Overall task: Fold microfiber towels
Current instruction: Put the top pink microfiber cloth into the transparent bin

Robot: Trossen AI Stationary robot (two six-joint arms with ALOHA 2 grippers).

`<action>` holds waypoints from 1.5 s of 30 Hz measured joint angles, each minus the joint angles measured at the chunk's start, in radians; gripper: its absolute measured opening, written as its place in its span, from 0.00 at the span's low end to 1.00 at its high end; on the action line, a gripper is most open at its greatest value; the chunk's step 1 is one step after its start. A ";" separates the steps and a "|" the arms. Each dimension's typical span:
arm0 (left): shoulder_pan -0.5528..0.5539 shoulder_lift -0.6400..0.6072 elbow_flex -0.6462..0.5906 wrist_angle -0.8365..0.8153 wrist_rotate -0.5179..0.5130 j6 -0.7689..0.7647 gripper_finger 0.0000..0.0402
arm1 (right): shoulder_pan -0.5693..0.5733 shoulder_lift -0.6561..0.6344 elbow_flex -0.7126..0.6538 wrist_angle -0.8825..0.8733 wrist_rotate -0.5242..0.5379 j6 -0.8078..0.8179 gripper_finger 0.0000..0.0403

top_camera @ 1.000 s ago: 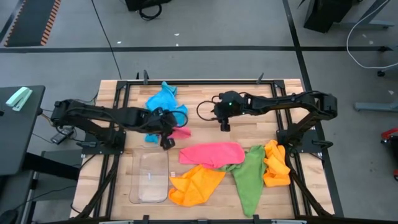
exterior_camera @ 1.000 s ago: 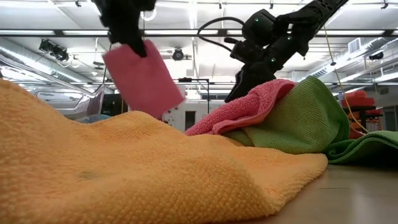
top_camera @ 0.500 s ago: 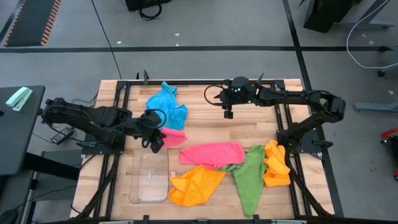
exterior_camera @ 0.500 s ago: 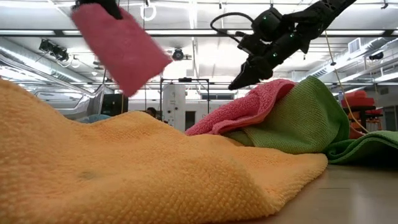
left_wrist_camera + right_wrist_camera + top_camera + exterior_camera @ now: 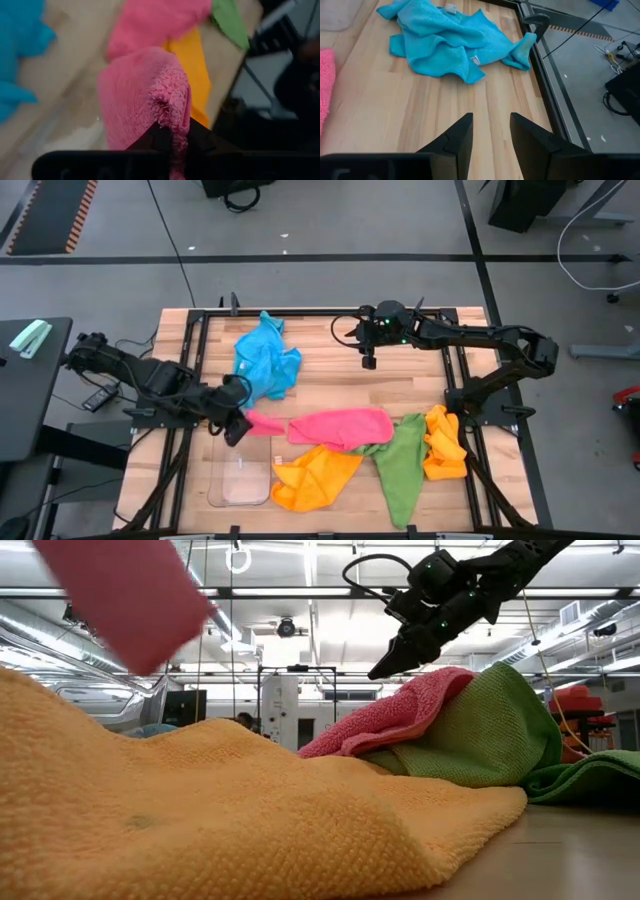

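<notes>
My left claw [image 5: 237, 427] is pinched tight on a folded pink towel [image 5: 145, 95], which hangs from my fingertips just above the clear plastic tray [image 5: 240, 470]. The step in hand looks like stowing this finished fold. Next I should lower it flat into the tray below me, then let go. My right claw [image 5: 489, 131] hovers empty, fingers spread, over bare wood, with the crumpled blue towel [image 5: 447, 37] ahead of it, still unfolded.
</notes>
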 joint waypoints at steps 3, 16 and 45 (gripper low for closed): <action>-0.023 0.000 0.000 -0.001 0.093 0.000 0.05 | 0.000 0.000 0.000 0.000 -0.001 0.007 0.34; -0.074 0.060 -0.001 -0.009 0.247 -0.060 0.06 | 0.002 0.000 0.000 0.000 -0.030 0.032 0.34; -0.135 0.305 -0.001 -0.064 0.209 0.295 0.04 | 0.027 0.001 0.000 -0.001 -0.031 0.041 0.34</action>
